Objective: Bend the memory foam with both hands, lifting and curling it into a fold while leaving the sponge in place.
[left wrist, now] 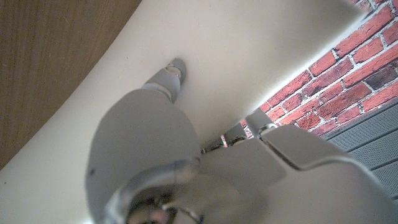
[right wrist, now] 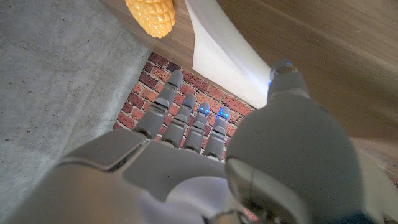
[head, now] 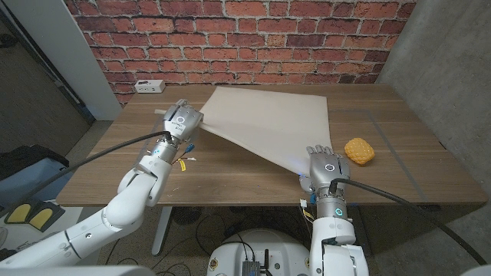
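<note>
Step in hand, as I read it: grasp/early lift. The memory foam (head: pixel 268 123), a big cream sheet, lies across the middle of the table (head: pixel 399 180), reaching twd the back edge, w/ its near-left edge raised off the wood.

Left hand (head: pixel 181 121) is at the foam's left corner. The left wrist view shows a fingertip (left wrist: pixel 176 66) against the foam's face, the sheet curving past the palm. It looks to be holding that corner up, closed on the foam, so it truly grips.

Right hand (head: pixel 324 165) is at the foam's near-right corner. In the right wrist view its fingers (right wrist: pixel 186 121) reach out straight and apart, the thumb beside the foam edge (right wrist: pixel 227 56), nothing clasped; I read it as released, maybe touching the corner only.

Next move prob calls for the right hand to get a real hold on its corner, then both hands raise together and bring the ends inward so the sheet curls rather than slides.

Around: a small yellow tag hangs on wires from the left wrist; a white power strip (head: pixel 150 86) sits at the back-left corner. The yellow sponge (head: pixel 359 150) rests just right of the right hand, apart from the foam, and is the main hazard: a wide swing of that hand or the foam corner could nudge it.
</note>
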Controlling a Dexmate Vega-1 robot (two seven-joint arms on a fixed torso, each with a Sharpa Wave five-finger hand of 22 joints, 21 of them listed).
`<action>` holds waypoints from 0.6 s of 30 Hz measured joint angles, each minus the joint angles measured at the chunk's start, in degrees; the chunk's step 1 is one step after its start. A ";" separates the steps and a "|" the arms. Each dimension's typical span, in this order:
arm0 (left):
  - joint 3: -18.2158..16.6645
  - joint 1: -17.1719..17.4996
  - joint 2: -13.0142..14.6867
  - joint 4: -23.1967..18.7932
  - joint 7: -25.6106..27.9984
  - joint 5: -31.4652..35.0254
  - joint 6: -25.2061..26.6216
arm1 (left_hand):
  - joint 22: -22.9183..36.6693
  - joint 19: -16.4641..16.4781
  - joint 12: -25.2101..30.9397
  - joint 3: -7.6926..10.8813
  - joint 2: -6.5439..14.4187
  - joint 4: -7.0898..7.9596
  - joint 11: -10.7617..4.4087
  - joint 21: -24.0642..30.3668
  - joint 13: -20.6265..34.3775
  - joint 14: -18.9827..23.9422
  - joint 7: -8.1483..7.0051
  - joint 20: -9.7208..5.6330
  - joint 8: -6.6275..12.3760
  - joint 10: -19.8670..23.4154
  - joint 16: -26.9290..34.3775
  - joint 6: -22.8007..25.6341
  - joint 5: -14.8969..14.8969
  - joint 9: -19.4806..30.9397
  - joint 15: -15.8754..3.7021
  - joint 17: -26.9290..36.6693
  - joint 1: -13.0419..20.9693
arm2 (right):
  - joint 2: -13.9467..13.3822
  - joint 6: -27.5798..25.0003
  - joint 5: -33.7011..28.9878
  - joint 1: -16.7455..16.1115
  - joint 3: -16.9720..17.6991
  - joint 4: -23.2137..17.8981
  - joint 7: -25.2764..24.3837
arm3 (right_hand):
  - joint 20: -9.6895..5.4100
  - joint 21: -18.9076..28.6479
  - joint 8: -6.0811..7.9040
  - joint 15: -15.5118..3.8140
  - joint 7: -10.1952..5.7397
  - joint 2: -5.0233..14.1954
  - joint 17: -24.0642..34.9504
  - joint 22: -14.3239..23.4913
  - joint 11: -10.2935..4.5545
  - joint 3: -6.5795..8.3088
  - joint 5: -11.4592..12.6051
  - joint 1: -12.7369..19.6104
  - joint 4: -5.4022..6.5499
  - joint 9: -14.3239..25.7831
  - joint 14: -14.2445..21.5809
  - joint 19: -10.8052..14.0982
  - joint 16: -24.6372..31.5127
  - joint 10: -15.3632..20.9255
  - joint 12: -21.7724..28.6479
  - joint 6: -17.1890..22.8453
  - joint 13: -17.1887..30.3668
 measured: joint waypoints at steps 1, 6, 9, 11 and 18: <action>-0.17 0.25 0.00 -0.15 0.01 0.00 0.24 | 0.00 0.00 0.00 0.00 0.00 0.00 0.00 0.00 0.00 0.12 0.00 0.00 -0.04 0.00 -0.20 0.00 0.00 0.00 0.12 0.00 0.00 | 0.11 0.33 -0.28 -0.18 0.03 -0.12 0.30 | 0.00 -0.02 0.15 0.00 0.00 -0.34 -0.18 0.00 -0.08 -0.25 0.00 -0.34 0.19 0.00 0.00 0.00 0.00 -0.10 0.00 -0.18 0.00; -0.69 1.21 -0.24 -0.49 0.02 0.34 1.12 | 0.00 0.00 0.00 0.32 -0.37 -0.02 0.30 0.00 0.00 0.51 0.41 0.00 -0.11 0.30 -0.34 0.41 -0.01 0.00 -0.11 -0.09 0.37 | 0.53 1.55 -0.73 -1.36 0.15 -1.13 1.38 | 0.43 -0.47 0.36 -0.09 0.42 -1.22 -0.50 0.00 0.64 -2.00 0.01 -3.42 1.53 0.00 -0.53 -0.42 0.00 -0.82 0.00 -1.05 -0.13; -0.78 1.51 -0.47 -0.50 -0.01 0.83 1.53 | 0.00 0.00 0.00 0.43 -0.36 -0.09 0.40 0.00 0.00 0.51 0.81 0.00 -0.51 0.40 -0.34 0.81 -0.01 0.01 -0.11 -0.27 0.36 | 0.64 2.10 -0.73 -2.13 0.09 -1.99 1.66 | 0.64 -0.80 0.36 0.00 0.65 -1.82 -0.63 0.01 1.24 -3.16 0.00 -5.36 2.29 0.00 -0.61 -0.64 0.28 -1.40 0.00 -1.43 -0.26; -0.78 1.52 -0.55 -0.48 -0.11 1.06 1.62 | 0.00 0.00 0.00 0.77 -0.36 0.15 0.40 0.00 0.00 0.51 0.82 0.00 -0.53 0.40 -0.34 0.82 -0.02 0.17 -0.11 -0.27 0.35 | 0.71 2.37 -0.77 -2.58 -0.04 -2.46 1.81 | 0.73 -0.85 0.36 -0.12 0.68 -2.14 -0.80 0.01 1.68 -3.65 0.00 -6.23 2.78 0.00 -0.73 -0.73 0.28 -1.40 0.00 -1.75 -0.26; -0.53 0.98 -0.98 0.16 -0.48 1.58 1.57 | 0.00 -0.01 0.00 0.78 -0.37 0.16 0.41 0.00 0.00 0.51 0.91 0.00 -0.71 0.40 -0.34 0.91 -0.03 0.27 -0.11 -0.11 0.33 | 0.80 3.45 -0.77 -4.65 -0.96 -4.81 2.14 | 1.04 -1.08 0.36 -0.09 1.03 -2.47 -1.02 0.01 2.08 -4.90 0.00 -8.59 4.02 0.01 -1.33 -1.03 0.29 -1.81 0.26 -2.63 -0.26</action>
